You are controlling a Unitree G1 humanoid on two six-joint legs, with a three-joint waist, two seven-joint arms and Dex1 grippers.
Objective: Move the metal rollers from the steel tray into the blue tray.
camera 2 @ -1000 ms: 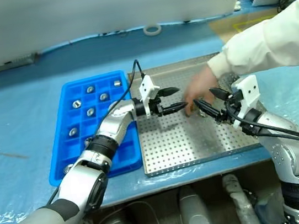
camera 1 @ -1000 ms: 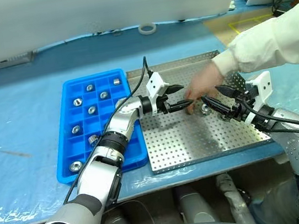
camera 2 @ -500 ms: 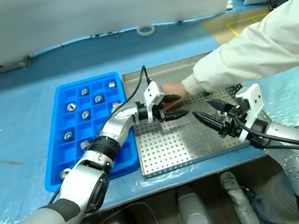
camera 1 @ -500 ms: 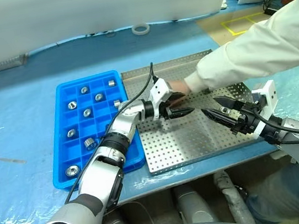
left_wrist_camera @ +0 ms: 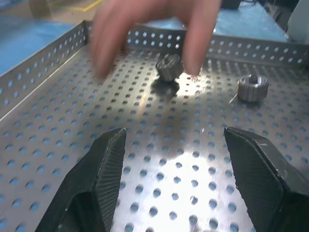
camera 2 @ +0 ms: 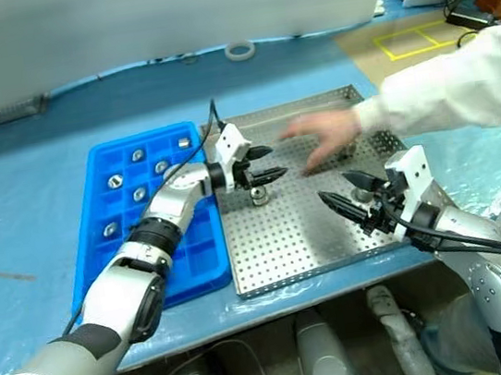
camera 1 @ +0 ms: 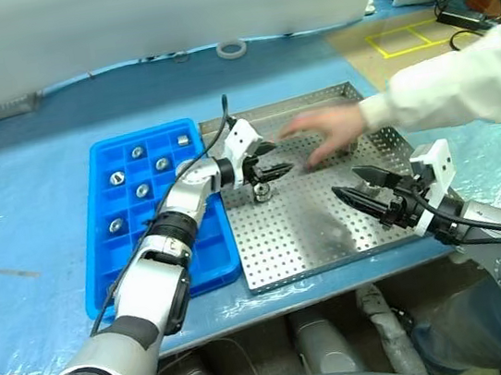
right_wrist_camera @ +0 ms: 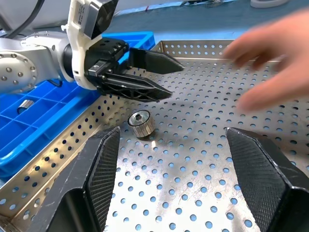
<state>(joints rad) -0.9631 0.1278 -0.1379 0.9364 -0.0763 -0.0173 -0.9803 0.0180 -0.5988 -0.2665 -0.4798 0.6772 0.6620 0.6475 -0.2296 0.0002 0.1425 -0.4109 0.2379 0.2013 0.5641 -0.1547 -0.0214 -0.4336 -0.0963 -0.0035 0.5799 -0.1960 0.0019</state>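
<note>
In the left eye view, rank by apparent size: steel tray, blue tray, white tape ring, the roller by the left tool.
1. steel tray, the largest.
2. blue tray, narrower, clearly smaller.
3. white tape ring and metal roller by the left tool: both look similarly small; the ring lies farther from the camera, so I won't rank them.

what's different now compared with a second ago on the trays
The left gripper has swung back toward the blue tray and now hangs open over one metal roller on the steel tray. The person's hand has pulled away from the left gripper toward the far rim. The right gripper stays open and empty.
</note>
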